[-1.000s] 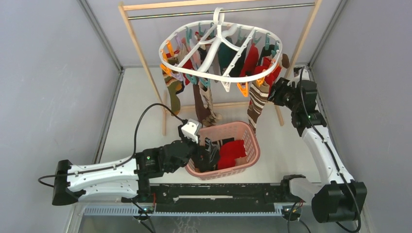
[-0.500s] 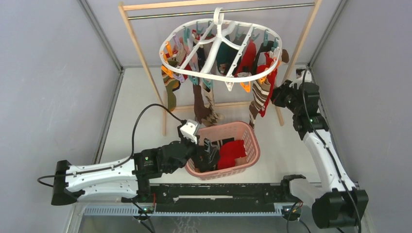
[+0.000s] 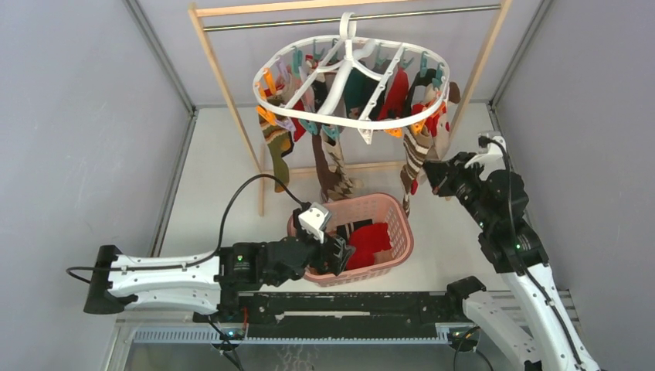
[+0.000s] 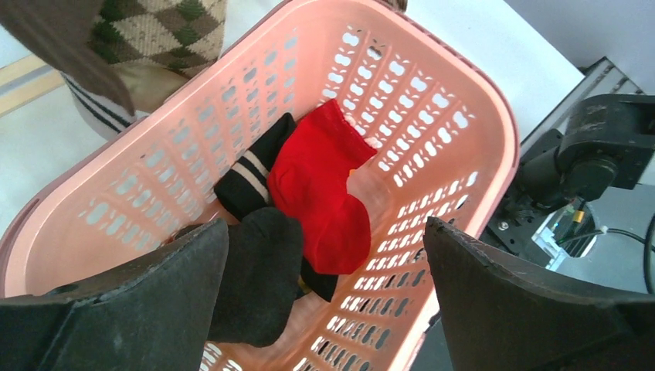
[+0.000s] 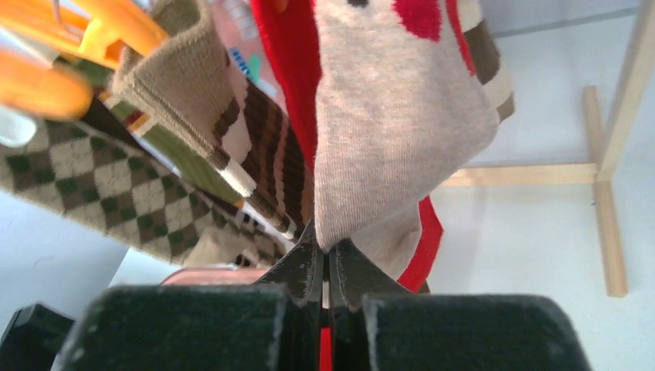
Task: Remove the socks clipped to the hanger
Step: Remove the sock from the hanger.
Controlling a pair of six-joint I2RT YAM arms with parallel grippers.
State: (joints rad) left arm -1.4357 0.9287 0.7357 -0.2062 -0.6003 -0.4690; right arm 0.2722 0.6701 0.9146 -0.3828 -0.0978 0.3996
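Raised toward the hanger [image 3: 351,123], the right pincer [image 5: 325,261] is clamped on the toe of the grey-and-red sock [image 5: 390,135] hung straight above it.

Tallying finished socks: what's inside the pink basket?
A red sock, a striped black sock and a plain black sock. The open left gripper hides part of the plain one; anything under the pile is covered.

One hanger [image 3: 349,121], one basket [image 3: 371,272] holding three socks [image 4: 320,185], two arms [image 3: 162,274].
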